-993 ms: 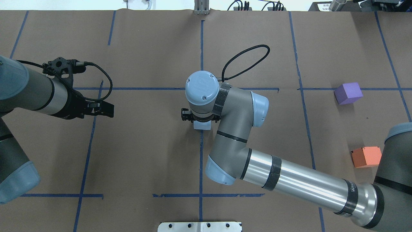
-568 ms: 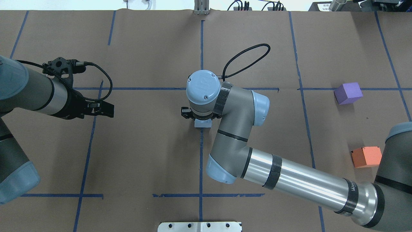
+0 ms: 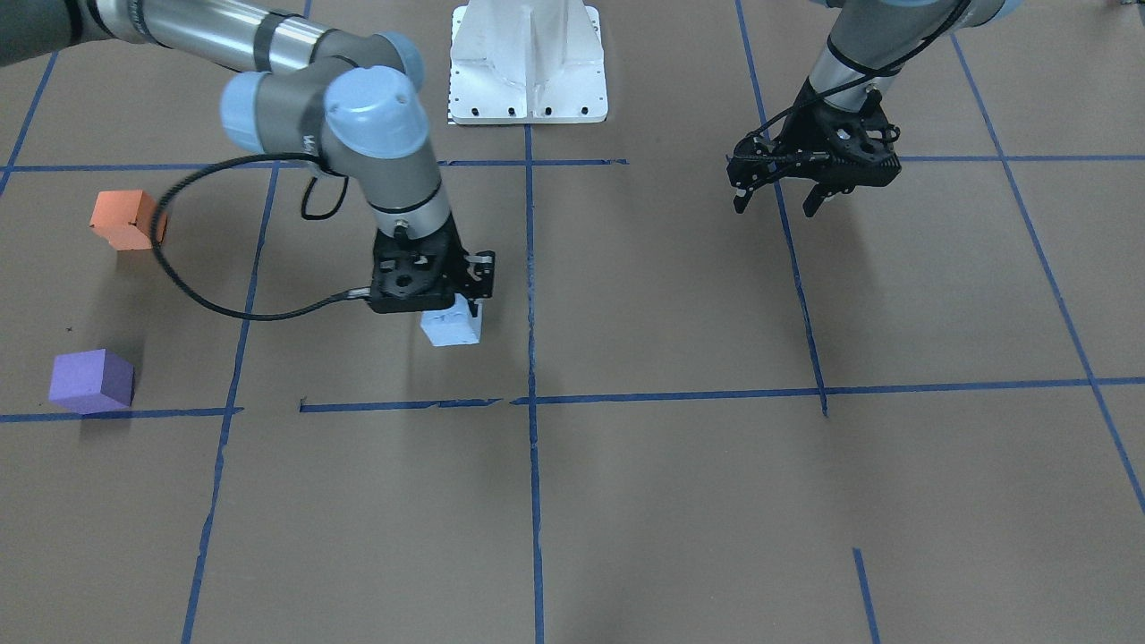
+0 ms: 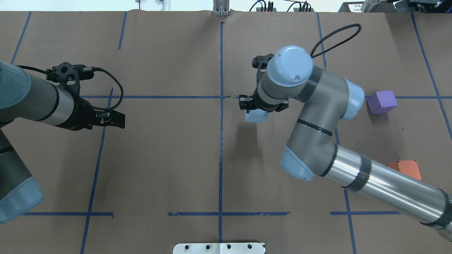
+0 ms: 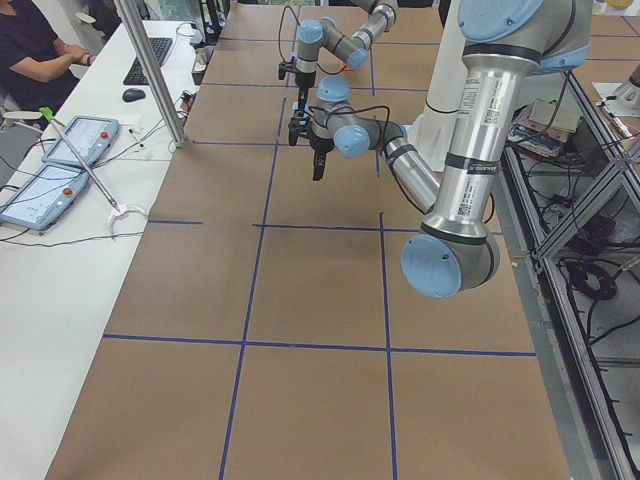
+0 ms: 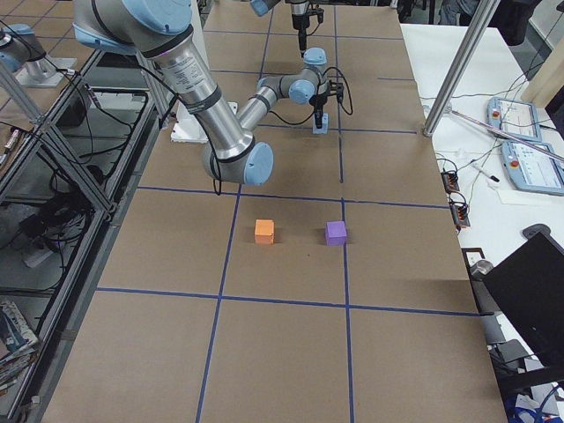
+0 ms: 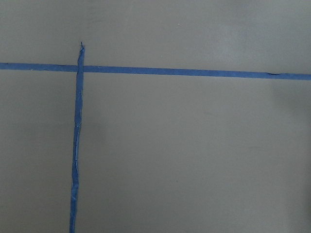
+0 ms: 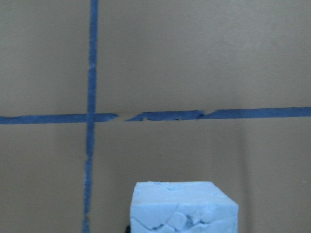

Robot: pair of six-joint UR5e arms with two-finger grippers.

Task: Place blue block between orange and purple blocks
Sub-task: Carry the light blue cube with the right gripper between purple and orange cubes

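Note:
The light blue block [image 4: 256, 116] is held by my right gripper [image 4: 260, 112], which is shut on it a little above the table, just right of the centre tape line. It also shows in the front view [image 3: 452, 327] and fills the bottom of the right wrist view [image 8: 184, 206]. The purple block [image 4: 382, 102] sits at the far right, and the orange block [image 4: 406, 169] sits nearer the robot, partly hidden by my right forearm. There is a bare gap between them [image 6: 300, 233]. My left gripper [image 3: 776, 202] is open and empty over the left half.
Blue tape lines [image 4: 221, 141] divide the brown paper table. A white mounting plate [image 3: 528, 63] is at the robot's base. A metal pole [image 6: 454, 70] and tablets [image 6: 520, 132] stand on the operators' side table.
My right gripper has carried the blue block up and to the right, from the centre line toward the purple block. The left arm has not moved.

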